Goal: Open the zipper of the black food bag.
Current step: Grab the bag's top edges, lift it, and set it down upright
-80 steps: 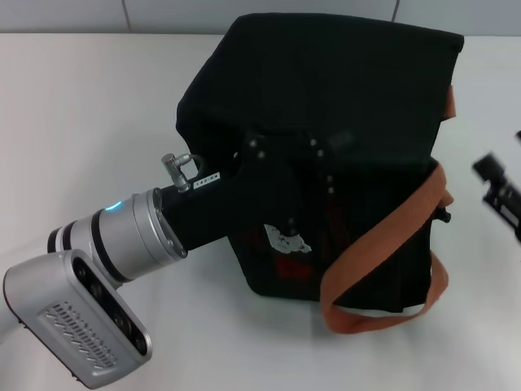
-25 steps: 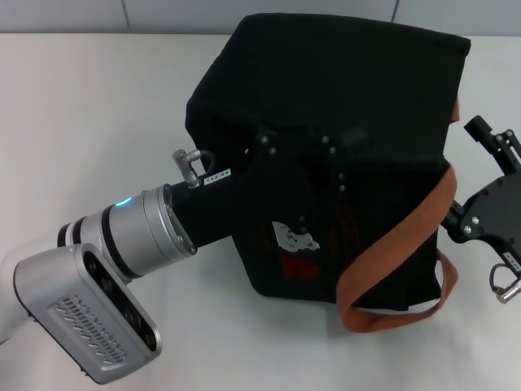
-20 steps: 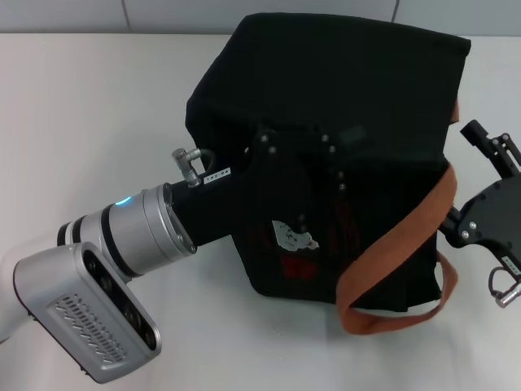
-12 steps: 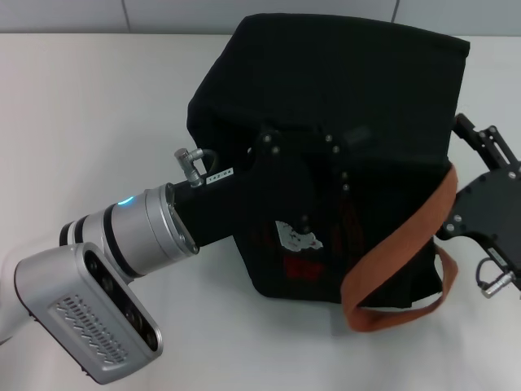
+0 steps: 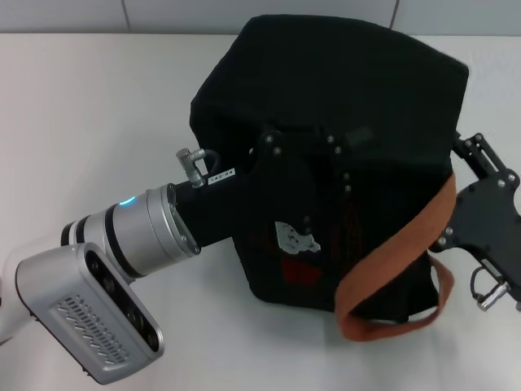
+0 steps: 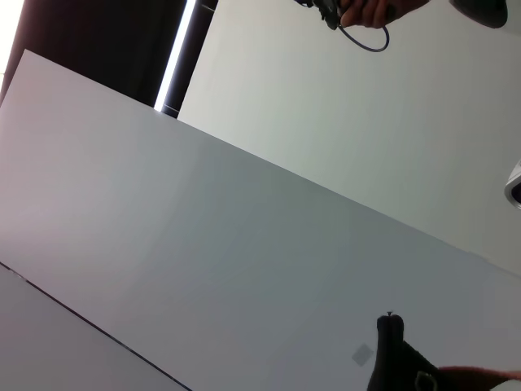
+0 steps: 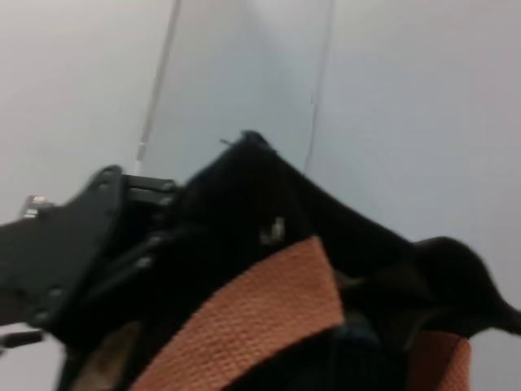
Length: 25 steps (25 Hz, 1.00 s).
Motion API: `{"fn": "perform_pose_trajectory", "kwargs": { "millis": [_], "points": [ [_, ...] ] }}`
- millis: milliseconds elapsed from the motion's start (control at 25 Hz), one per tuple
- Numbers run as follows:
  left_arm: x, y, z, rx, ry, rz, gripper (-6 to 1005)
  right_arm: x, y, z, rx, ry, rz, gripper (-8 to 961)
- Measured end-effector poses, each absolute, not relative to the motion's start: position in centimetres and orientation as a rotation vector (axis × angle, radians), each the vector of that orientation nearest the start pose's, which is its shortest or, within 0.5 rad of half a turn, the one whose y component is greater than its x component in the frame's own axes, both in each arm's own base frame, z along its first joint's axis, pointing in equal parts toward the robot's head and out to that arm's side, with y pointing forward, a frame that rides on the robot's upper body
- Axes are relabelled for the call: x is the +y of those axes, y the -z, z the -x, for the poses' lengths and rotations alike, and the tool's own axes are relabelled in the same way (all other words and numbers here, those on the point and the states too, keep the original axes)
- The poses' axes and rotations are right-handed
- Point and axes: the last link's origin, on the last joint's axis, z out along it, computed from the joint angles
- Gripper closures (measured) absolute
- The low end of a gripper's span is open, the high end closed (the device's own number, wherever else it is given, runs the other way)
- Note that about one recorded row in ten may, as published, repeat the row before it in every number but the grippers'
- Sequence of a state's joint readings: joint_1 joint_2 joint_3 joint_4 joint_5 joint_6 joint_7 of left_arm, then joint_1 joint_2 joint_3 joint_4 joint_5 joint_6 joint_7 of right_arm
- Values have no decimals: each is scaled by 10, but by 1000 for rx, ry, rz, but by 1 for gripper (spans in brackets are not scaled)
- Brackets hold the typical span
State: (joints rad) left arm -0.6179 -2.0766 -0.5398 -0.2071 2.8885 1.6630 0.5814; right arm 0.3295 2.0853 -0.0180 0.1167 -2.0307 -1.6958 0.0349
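Observation:
The black food bag (image 5: 342, 73) stands in the middle of the white table, its orange-brown strap (image 5: 399, 244) looping down the front right. My left gripper (image 5: 326, 163) lies against the bag's front upper face, black on black, just above the bear picture (image 5: 295, 238). My right gripper (image 5: 470, 159) is at the bag's right side, touching it beside the strap. The zipper line is not distinct in the head view. In the right wrist view a small metallic glint (image 7: 277, 230) sits on the bag's top corner above the strap (image 7: 260, 309).
The white table (image 5: 89, 106) spreads to the left and front of the bag, and a tiled wall runs along its far edge. The left wrist view shows wall panels, a sliver of black (image 6: 399, 358) and a person's hand at the top.
My right gripper has come in from the right edge to the bag's right side by the strap. The bag and my left gripper have shifted slightly to the right.

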Motion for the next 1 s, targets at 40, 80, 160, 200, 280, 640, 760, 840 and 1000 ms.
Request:
{"fn": "perform_pose_trajectory", "kwargs": {
  "millis": [40,80,160,200,280,640,760,840,1000],
  "points": [
    [275,79,177,1089,961,1885,908,229,52,-280,25,-1000,2008,125],
    [275,79,177,1089,960,1885,908,229,52,-280,22,-998,2008,126],
    [275,79,177,1089,960,1885,908,232,52,-279,23,-995,2005,126],
    [275,79,177,1089,960,1885,908,234,52,-278,23,-990,1996,126],
    [275,79,177,1089,959,1884,908,238,51,-277,22,-980,1958,125],
    [274,79,177,1088,963,1882,908,236,52,-272,-55,-890,1823,125],
    [274,79,177,1090,965,1882,908,234,53,-272,-88,-862,1820,126],
    [274,79,177,1091,965,1883,908,230,55,-272,-129,-829,1817,127],
    [274,79,177,1091,965,1882,908,222,61,-271,-238,-745,1806,128]
  ]
}}
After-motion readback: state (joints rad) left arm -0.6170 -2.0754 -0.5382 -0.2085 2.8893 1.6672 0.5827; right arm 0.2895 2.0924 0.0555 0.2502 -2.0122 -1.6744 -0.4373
